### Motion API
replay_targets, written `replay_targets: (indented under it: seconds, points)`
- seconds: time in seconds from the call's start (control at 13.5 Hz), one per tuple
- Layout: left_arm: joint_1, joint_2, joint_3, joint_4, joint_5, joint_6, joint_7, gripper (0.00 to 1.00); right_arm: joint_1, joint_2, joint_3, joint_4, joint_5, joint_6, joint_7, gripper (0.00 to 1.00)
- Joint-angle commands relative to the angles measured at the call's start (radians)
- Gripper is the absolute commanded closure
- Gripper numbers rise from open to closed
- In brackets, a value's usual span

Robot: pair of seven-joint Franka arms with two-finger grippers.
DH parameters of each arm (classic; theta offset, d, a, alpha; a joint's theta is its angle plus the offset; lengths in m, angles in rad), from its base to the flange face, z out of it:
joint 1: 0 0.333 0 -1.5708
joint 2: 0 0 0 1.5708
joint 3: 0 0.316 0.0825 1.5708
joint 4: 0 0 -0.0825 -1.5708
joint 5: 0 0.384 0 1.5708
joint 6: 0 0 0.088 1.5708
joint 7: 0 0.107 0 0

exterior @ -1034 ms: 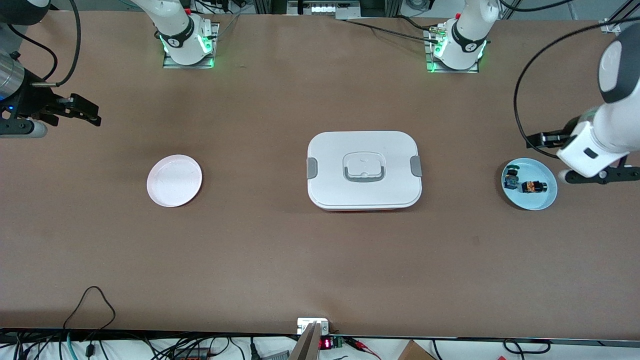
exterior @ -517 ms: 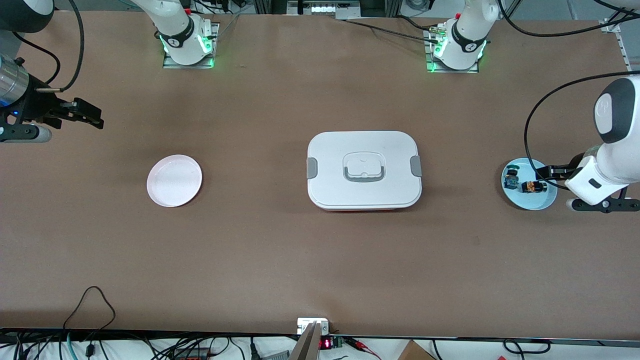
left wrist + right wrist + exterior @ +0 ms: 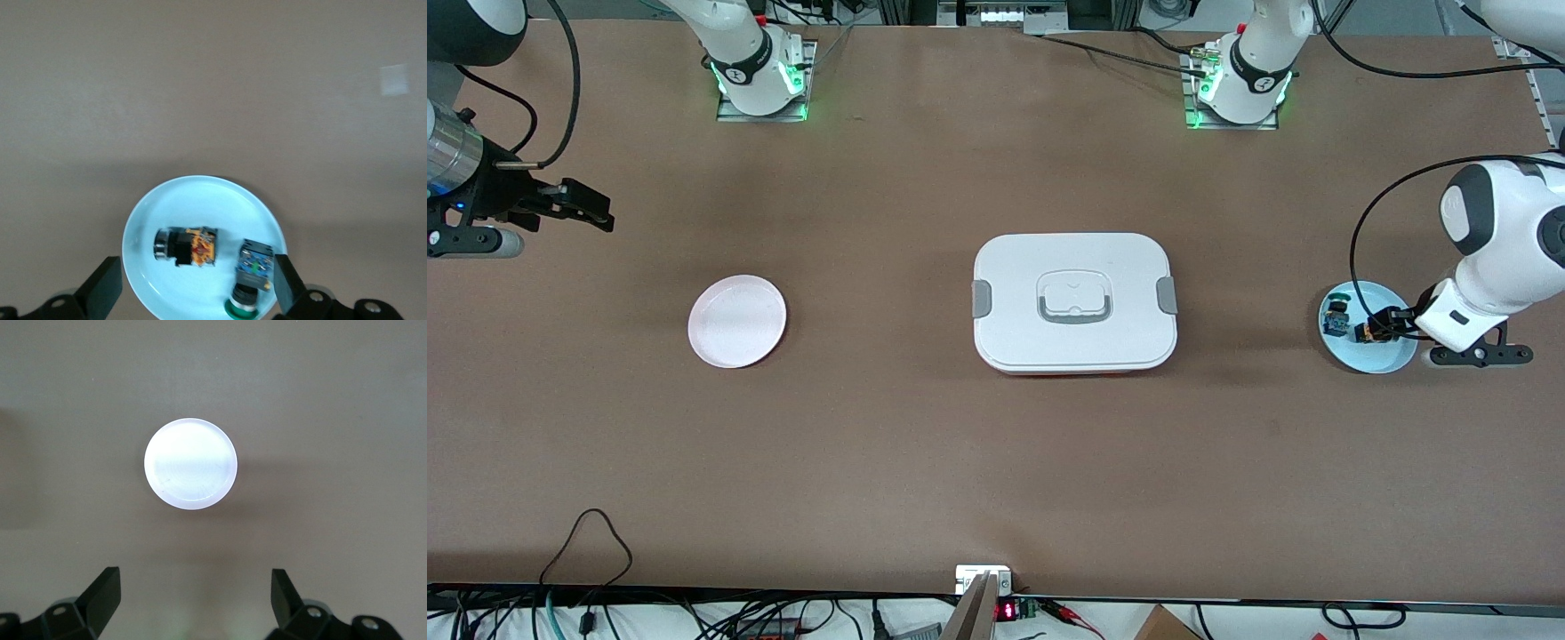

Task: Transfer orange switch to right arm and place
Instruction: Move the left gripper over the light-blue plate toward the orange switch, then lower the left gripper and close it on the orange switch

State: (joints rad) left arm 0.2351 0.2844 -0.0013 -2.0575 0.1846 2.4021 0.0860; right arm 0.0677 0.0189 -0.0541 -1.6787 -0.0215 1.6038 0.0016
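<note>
The orange switch [image 3: 1363, 332] [image 3: 187, 245] lies on its side in a light blue plate [image 3: 1371, 357] [image 3: 200, 193] at the left arm's end of the table. A similar switch with blue-green parts [image 3: 1335, 317] [image 3: 254, 270] lies beside it in the same plate. My left gripper [image 3: 1385, 324] [image 3: 198, 288] hangs open well above the plate, touching neither switch. My right gripper [image 3: 598, 206] [image 3: 193, 597] is open with nothing in it, up in the air at the right arm's end of the table.
A round pale pink plate [image 3: 737, 321] [image 3: 191, 463] lies bare toward the right arm's end. A white lidded box [image 3: 1074, 302] with grey clips and a handle sits mid-table. Cables lie along the table's edge nearest the front camera.
My left gripper has swung in and come down over the blue plate, closing on the orange switch's spot. The right gripper has shifted only slightly. Both stay open.
</note>
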Motion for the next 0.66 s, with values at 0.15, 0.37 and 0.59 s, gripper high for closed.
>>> replay_targets:
  seconds: [0.15,0.37,0.59]
  points:
    - [0.064,0.045,-0.017,-0.066,0.016,0.117,0.058,0.00,-0.006,0.004,0.002,0.013,0.003,-0.008,0.000,0.00]
    - [0.067,0.076,-0.017,-0.066,0.007,0.118,0.051,0.01,-0.006,0.004,0.002,0.013,0.002,-0.010,-0.003,0.00]
    - [0.099,0.110,-0.020,-0.058,0.006,0.118,0.051,0.01,-0.005,0.012,0.003,0.013,0.003,-0.005,-0.003,0.00]
